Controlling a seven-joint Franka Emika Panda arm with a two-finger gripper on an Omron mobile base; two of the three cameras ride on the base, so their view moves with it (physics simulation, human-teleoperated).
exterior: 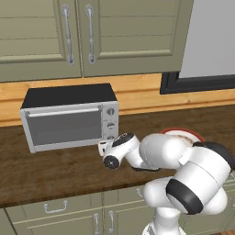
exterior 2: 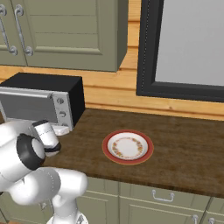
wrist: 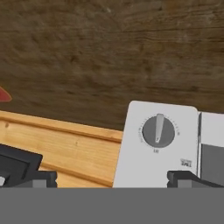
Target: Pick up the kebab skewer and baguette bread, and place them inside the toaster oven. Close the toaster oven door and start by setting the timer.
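Left base view: the toaster oven (exterior: 69, 117) stands on the dark wooden counter (exterior: 55, 170) against the wood-panelled wall, its long axis running along the wall and its front facing out over the counter. The toaster oven door (exterior: 64, 126) is upright and closed, its bar handle horizontal along the top edge. Three knobs (exterior: 110, 124) are stacked at the right of the door. Green wall cabinets (exterior: 69, 36) hang above the oven. The robot arm's wrist sits just in front of the oven's lower right corner, and part of a red-rimmed plate (exterior: 183, 133) shows behind the arm, to the oven's right. Right base view: the toaster oven (exterior 2: 43, 103) is seen from its right side; the plate (exterior 2: 127, 147) lies on the counter well apart to the oven's right, with nothing on it. A dark-framed window (exterior 2: 183, 48) is on the wall above the plate. Hand view: the end effector (wrist: 109, 181) faces the oven's control panel, close to one knob (wrist: 158, 131); its finger tips (wrist: 188, 178) stand wide apart with nothing between them.
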